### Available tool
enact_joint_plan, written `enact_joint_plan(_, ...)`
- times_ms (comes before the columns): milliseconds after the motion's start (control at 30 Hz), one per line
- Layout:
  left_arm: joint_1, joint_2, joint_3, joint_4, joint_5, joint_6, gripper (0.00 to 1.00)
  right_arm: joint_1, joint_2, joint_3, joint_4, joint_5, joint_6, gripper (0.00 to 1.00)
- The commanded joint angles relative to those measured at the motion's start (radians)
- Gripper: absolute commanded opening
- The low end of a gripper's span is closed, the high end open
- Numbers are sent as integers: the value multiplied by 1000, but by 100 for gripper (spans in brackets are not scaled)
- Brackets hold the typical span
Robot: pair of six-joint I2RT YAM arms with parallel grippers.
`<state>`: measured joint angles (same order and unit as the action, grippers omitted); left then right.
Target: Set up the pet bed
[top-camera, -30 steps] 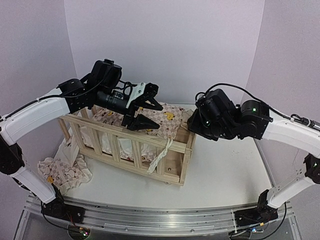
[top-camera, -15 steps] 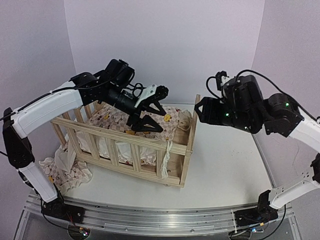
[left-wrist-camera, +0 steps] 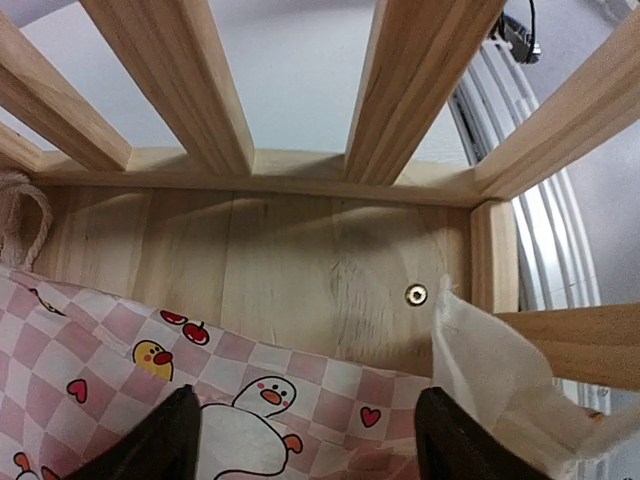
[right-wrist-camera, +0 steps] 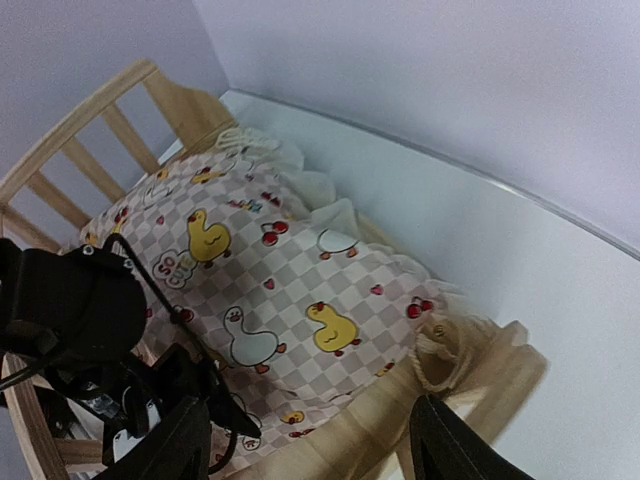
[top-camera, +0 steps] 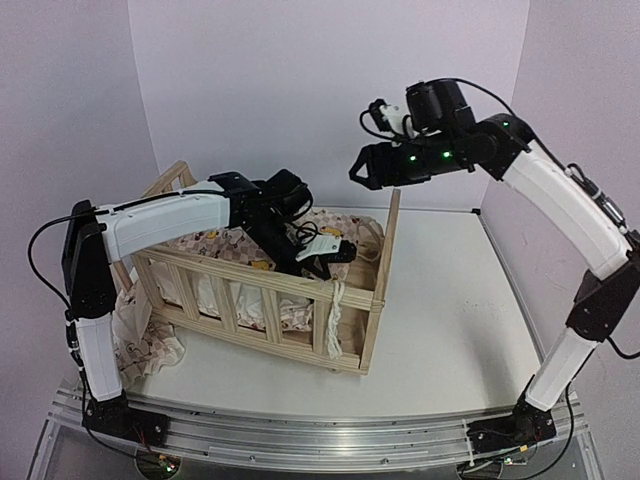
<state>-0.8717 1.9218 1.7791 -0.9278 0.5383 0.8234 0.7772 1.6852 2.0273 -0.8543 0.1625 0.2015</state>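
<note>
The pet bed's pine slatted frame [top-camera: 250, 280] stands left of centre on the table. Its pink-white checked cushion [top-camera: 205, 240] with ducks lies inside. My left gripper [top-camera: 335, 255] reaches down into the bed near its right end. It is open just above the cushion [left-wrist-camera: 100, 340], facing the wooden end board [left-wrist-camera: 280, 270], with nothing between its fingers [left-wrist-camera: 170, 440]. The cream tie string stands beside the right finger. My right gripper [top-camera: 357, 172] hangs open high above the bed's right end, looking down on the cushion [right-wrist-camera: 290, 290].
More checked ruffled fabric [top-camera: 140, 340] lies on the table outside the frame's left end. A cream tie string [top-camera: 335, 300] hangs over the front rail. White table surface [top-camera: 450, 300] stretches right of the bed; purple walls close the back and sides.
My left gripper dropped from above the front rail down into the bed. My right gripper left the frame's right end, opened wider and rose up and back.
</note>
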Motion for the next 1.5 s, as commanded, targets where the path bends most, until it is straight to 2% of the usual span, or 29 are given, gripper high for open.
enact_joint_plan(0,17,-12,-79,74,-75,121,59,8,82,72,-39,-178,-91,69)
enact_joint_plan(67,23,-15,-102,128,-79,133,40,-5,111,95,-34,-179,-75,69)
enact_joint_plan(133,32,-6,-94,152,-83,132,15,-19,131,105,-27,-191,-51,69)
enact_joint_plan(167,41,-4,-83,165,-82,122,6,-26,138,107,-24,-197,-43,69)
enact_joint_plan(200,54,-3,-71,185,-82,104,1,-34,144,107,-21,-204,-37,69)
enact_joint_plan(433,218,36,87,402,-159,-93,0,-89,159,106,-1,-306,-22,69)
enact_joint_plan(500,241,37,105,451,-178,-127,0,-106,164,99,0,-407,-25,69)
enact_joint_plan(667,263,-25,70,565,-145,-239,0,-116,177,31,1,-637,4,64)
enact_joint_plan(867,265,-71,61,594,-68,-305,0,-113,166,-114,158,-731,73,55)
enact_joint_plan(1067,266,-90,41,607,-73,-320,0,-96,215,-126,199,-710,83,40)
enact_joint_plan(1167,266,-96,13,625,-97,-316,0,-56,217,-148,197,-705,31,37)
enact_joint_plan(1300,266,-98,-14,641,-72,-309,0,-5,203,-180,183,-532,-10,39)
enact_joint_plan(1367,266,-100,-28,650,-46,-319,0,19,200,-203,181,-425,-15,44)
enact_joint_plan(1467,266,-102,-45,666,-17,-342,0,57,216,-230,184,-353,-11,51)
